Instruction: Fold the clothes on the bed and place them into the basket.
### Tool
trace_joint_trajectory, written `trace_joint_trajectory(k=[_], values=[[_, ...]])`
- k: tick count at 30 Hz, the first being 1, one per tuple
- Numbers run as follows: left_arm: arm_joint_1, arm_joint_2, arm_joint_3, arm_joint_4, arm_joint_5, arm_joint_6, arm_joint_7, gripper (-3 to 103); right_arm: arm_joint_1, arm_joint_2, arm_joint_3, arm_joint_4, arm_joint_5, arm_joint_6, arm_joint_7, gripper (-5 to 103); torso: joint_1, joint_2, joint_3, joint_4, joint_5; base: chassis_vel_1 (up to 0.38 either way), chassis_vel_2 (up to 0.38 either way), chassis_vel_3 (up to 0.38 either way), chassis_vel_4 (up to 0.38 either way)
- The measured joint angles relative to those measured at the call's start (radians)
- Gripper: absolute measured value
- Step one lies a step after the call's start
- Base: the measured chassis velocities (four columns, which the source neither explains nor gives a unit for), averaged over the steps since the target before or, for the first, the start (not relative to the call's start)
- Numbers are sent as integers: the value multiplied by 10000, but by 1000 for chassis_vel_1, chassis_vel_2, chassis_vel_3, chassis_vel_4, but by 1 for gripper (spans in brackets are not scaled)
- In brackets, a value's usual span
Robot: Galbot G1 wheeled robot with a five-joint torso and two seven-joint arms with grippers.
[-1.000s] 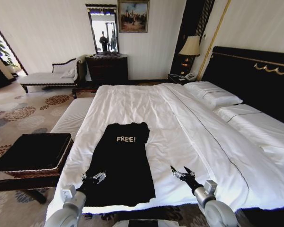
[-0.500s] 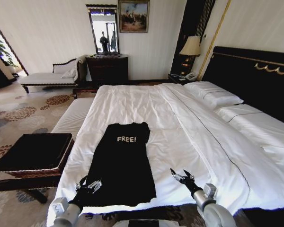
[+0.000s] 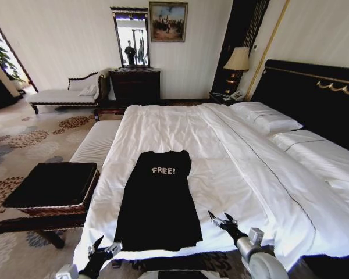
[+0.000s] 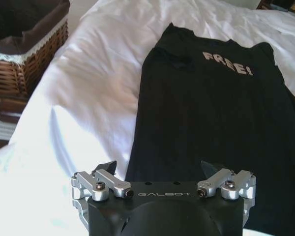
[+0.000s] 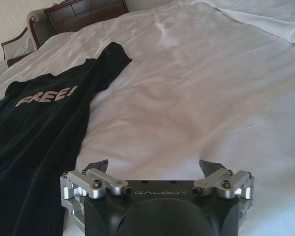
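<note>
Black shirt (image 3: 158, 200) is lying flat on the bed (image 3: 232, 174); basket (image 3: 53, 187) is sitting beside, wicker showing at the left wrist; both grippers, left (image 3: 104, 251) and right (image 3: 223, 219), are hovering spread apart, empty

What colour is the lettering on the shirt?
White lettering on the black shirt; clearest in the left wrist view.

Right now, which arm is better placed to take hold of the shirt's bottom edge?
Probably the left: its open claw hangs by the T-shirt hem's near corner, while the open right claw sits off over bare bed.
</note>
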Motion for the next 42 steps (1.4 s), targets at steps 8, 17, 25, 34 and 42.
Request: trace_joint_trajectory(k=[8,17,25,34,42], values=[[-169,-87,98,598,71,-149,-186,96,41,14,20,-104,180,-123,26,100,1,-1,0,-4,-8,0,0,0,0],[-772,-187,145,1306,28,12,-203,89,346,225,-62,-572,821,-366,150,100,1,0,1,0,-6,0,0,0,0],[-1011,-43,219,1120,-157,158,-284,76,-32,49,394,36,4425,-2215,434,100,0,0,1,-1,-5,0,0,0,0],[-923,-35,-1,891,-301,190,-284,80,-215,-196,255,-350,4709,-3057,-108,100,0,1,0,-2,-6,0,0,0,0],[-961,-73,-126,716,-324,266,-330,80,-92,-249,-46,-584,5110,-3439,-275,100,1,0,1,0,-3,0,0,0,0]])
